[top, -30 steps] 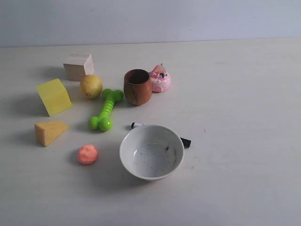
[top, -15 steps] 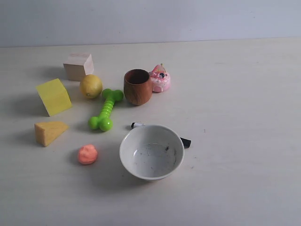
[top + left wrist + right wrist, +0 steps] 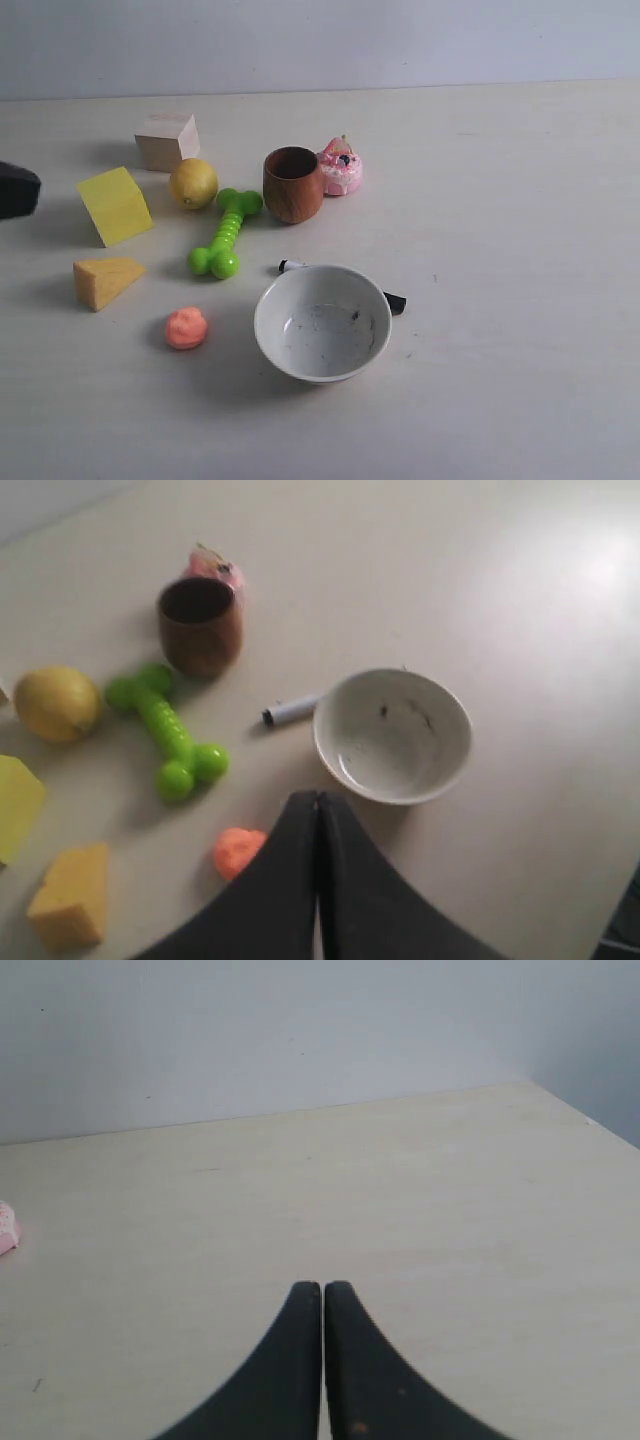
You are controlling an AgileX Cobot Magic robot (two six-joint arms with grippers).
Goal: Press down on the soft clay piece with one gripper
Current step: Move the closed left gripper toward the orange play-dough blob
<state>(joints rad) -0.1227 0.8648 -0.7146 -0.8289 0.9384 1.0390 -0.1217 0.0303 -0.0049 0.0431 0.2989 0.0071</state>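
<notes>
Clay piece (image 3: 186, 328): small salmon-orange rounded lump resting on the tabletop (image 3: 500, 200). It sits toward the front of the exterior view, between the yellow-orange wedge (image 3: 105, 281) and the white bowl (image 3: 322, 322), apart from both. Nothing touches it.
Left end effector (image 3: 318, 800): 2 black fingers pressed together with nothing between them. In the exterior view only a black part shows at the left edge, well apart from the lump.
Right end effector (image 3: 322, 1288): 2 black fingers pressed together, empty, above bare tabletop.
Bowl: upright, with dark specks inside. A marker (image 3: 293, 266) lies just behind it, partly hidden by the rim.
Green bone toy (image 3: 224, 233): lies flat between the lemon (image 3: 193, 183) and the wooden cup (image 3: 293, 184).
Pink cake toy (image 3: 341, 167): just beside the cup.
Wooden block (image 3: 167, 140): behind the lemon.
Yellow block (image 3: 115, 205): left of the lemon.
</notes>
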